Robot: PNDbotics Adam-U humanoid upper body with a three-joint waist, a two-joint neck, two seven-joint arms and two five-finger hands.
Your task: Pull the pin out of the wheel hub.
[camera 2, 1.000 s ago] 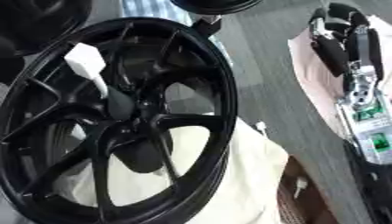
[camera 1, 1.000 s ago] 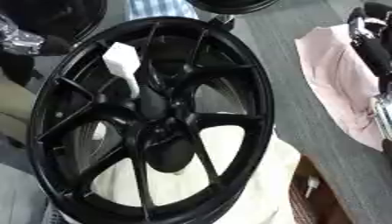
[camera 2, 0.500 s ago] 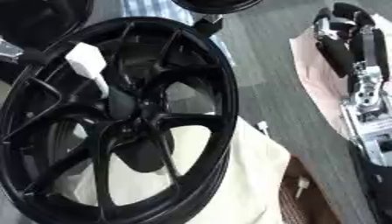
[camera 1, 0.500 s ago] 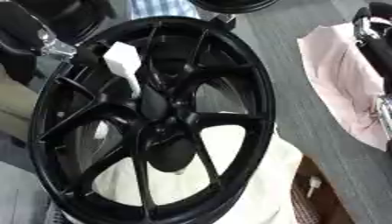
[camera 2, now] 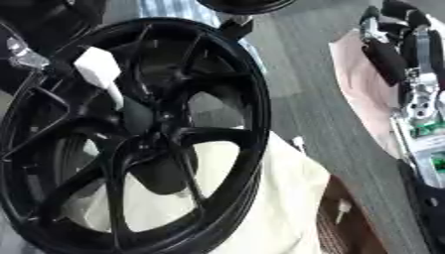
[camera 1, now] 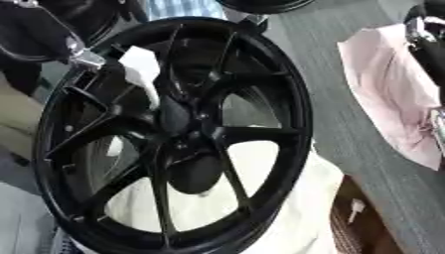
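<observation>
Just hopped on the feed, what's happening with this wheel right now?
The black wheel stands tilted on a cream cloth, and the white pin is not out yet: it sticks out of the hub. A silver and black part of the left arm shows at the rim's upper left, near the pin but not on it; its hand can't be made out. The right hand rests off to the right over a pink cloth, touching nothing of the wheel.

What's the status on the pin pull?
Left hand at rim, fingers unclear. Right hand idle, far right. White pin in wheel hub, untouched. Nothing blocking.
</observation>
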